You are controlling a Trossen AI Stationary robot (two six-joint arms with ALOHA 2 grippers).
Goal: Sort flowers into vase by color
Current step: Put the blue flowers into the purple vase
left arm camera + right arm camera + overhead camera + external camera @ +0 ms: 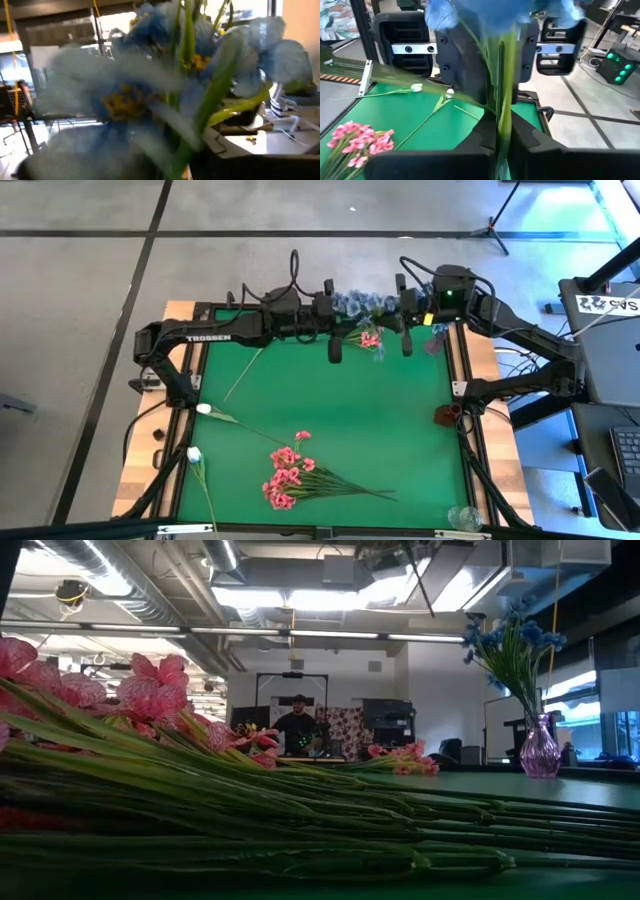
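Green surface point(330, 410). Pink flowers point(285, 477) on green stems, near the surface's front edge. White buds point(194, 454) by its left edge. Blue flowers point(512, 640) in a pink-tinted glass vase point(540, 752). Black end effector point(501, 140) on green stems.

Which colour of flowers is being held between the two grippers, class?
The blue flowers, gripped at the far edge by the right gripper; pink flowers and white buds lie on the mat.
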